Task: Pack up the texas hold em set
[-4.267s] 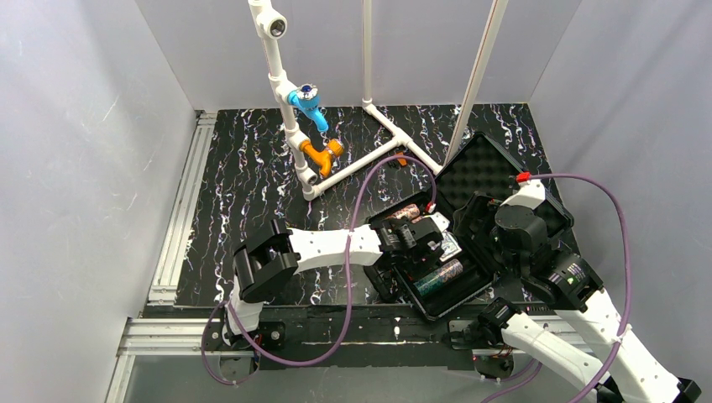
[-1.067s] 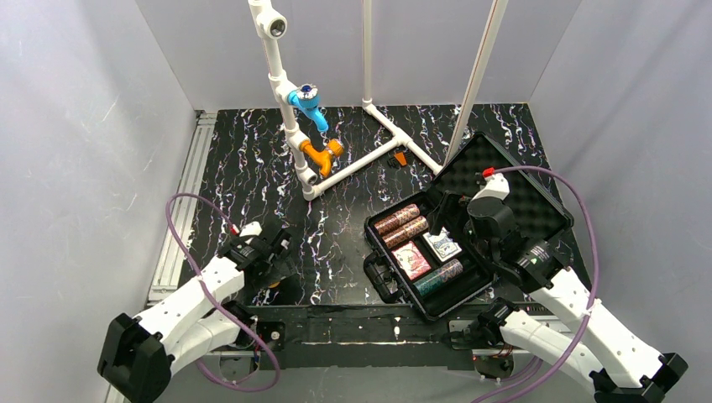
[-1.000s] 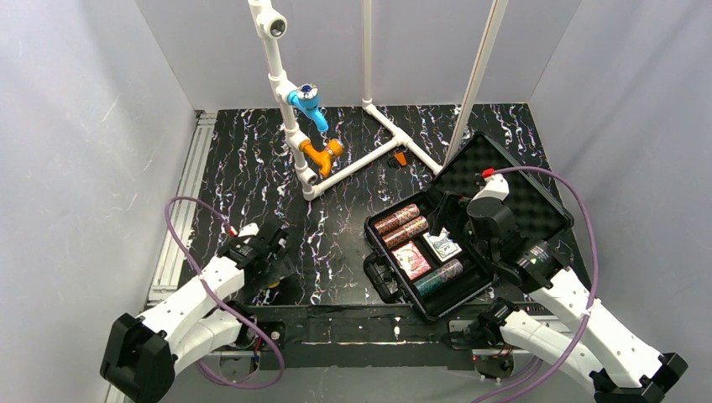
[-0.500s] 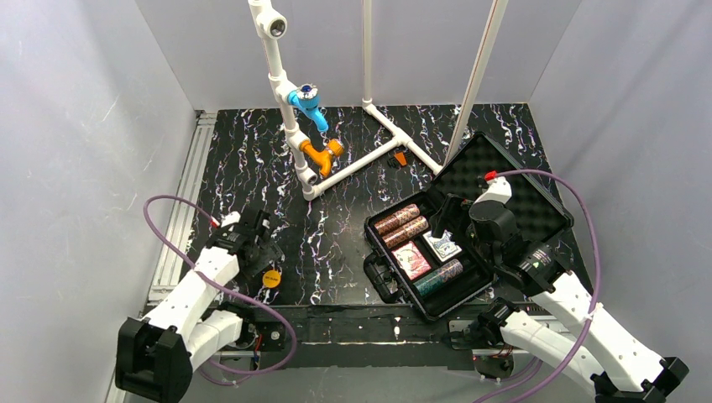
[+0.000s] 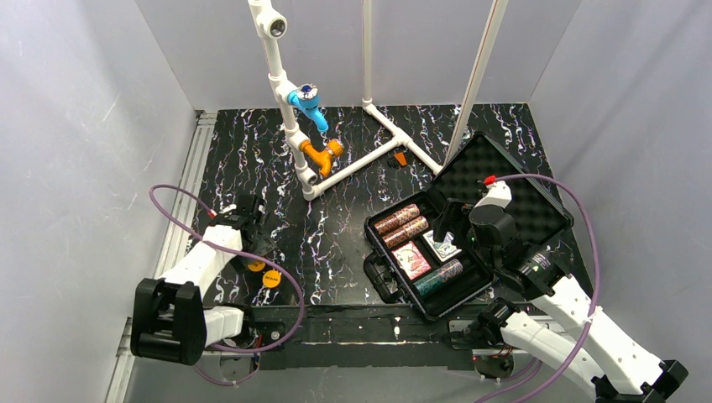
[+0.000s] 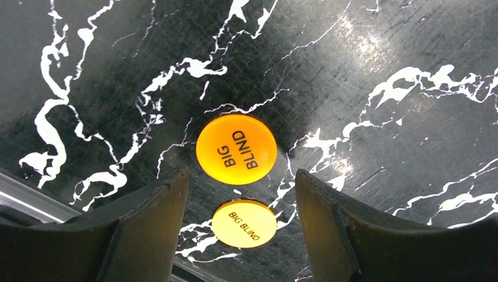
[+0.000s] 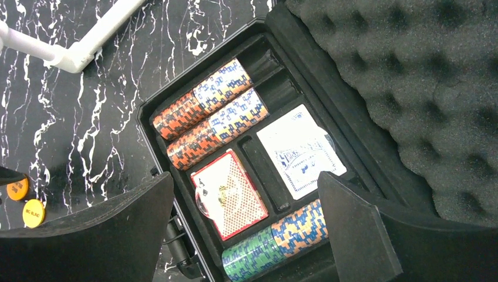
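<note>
My left fingers (image 5: 252, 245) are spread apart with nothing clamped between them, pointing down at the black marbled counter (image 5: 336, 243) on its near left side. Through the gap I look straight at an orange disc (image 6: 236, 148) lettered BIG BLIND, lying flat on the counter. A paler yellow disc (image 6: 244, 223) with the same lettering lies just beside it, and the two do not touch. My right fingers (image 5: 445, 222) stand wide open and empty above the black case (image 7: 199, 70), which sits open on the near right of the counter, well apart from the two discs. Its lid (image 5: 504, 172), lined with bumpy foam, leans back toward the far right. Inside the tray, two red-brown chip rolls (image 7: 202, 97) lie side by side in the far-left compartments. A red-backed card deck (image 7: 226, 191) lies in the middle, with a blue-and-white deck (image 7: 300, 151) beside it on the lid side. A dark green chip roll (image 7: 276, 241) lies along the near edge. From above, my right fingers hang over the blue-and-white deck, though I cannot tell whether they touch it. A white pipe frame (image 5: 353, 164) with blue and orange fittings stands at the back of the counter.
</note>
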